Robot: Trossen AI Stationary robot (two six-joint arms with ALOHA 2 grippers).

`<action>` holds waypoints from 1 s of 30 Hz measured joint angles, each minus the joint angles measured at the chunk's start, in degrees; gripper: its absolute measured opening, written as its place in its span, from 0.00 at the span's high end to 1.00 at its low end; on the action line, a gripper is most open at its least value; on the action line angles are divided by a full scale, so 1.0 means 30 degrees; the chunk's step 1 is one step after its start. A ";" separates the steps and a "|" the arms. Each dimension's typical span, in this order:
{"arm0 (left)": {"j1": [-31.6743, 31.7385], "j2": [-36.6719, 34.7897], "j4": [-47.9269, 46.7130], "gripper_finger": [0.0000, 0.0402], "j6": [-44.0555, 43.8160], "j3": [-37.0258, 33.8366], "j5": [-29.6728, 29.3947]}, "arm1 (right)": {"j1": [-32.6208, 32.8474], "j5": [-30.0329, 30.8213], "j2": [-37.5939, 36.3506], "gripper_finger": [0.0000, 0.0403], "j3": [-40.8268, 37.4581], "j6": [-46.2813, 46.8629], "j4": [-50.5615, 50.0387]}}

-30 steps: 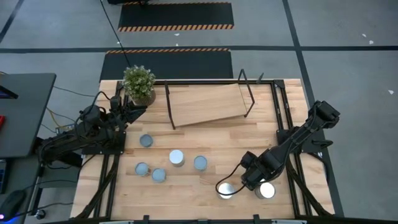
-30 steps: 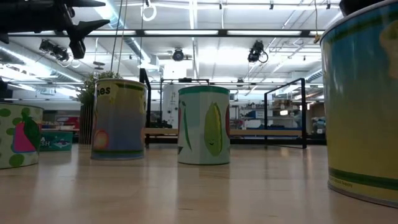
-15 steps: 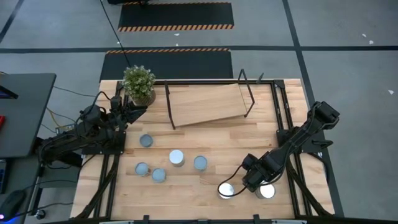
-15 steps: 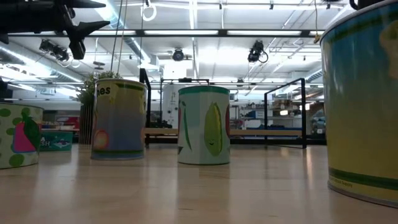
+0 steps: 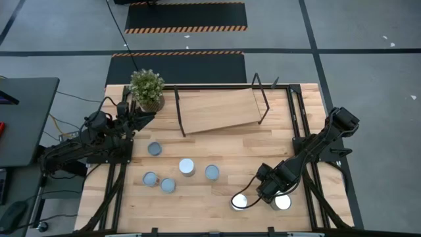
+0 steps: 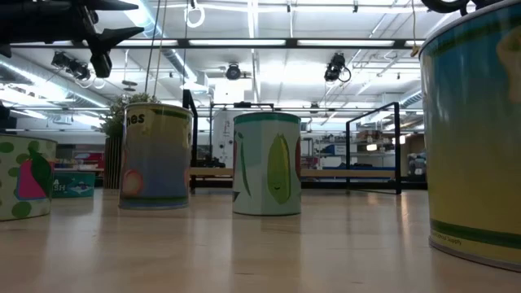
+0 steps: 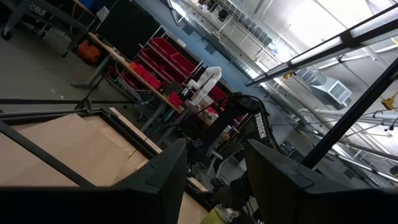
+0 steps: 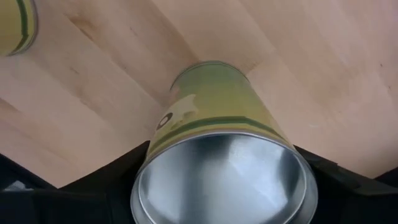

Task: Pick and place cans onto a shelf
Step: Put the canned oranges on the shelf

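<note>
no can is seen on the shelf (image 5: 217, 112) yet, all 7 counted cans remaining on the table; a green-labelled can (image 8: 221, 155) stands between the right gripper's (image 5: 272, 196) fingers, grasp not confirmed.

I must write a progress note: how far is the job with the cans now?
Done: nothing; the shelf holds no can. In hand: the right pincer sits around a green-labelled can near the front edge. Left: that one, its neighbour and five cans mid-table. The left pincer waits by the plant.

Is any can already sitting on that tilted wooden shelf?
No, the high view shows the shelf bare, with every visible can, like this one, on the tabletop.
</note>
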 joint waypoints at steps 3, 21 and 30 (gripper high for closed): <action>0.0000 0.0000 0.0000 0.58 -0.0002 0.0000 0.0000 | -0.0010 0.0060 -0.0007 0.22 0.0007 -0.0683 -0.0008; -0.0006 0.0000 -0.0053 0.58 -0.0003 0.0000 0.0000 | -0.4826 0.0509 -0.0007 0.23 0.0817 -1.4699 -0.1433; -0.0007 0.0000 -0.0120 0.58 0.0009 0.0000 0.0000 | -0.8453 0.0862 -0.0007 0.22 0.1938 -2.2237 -0.2589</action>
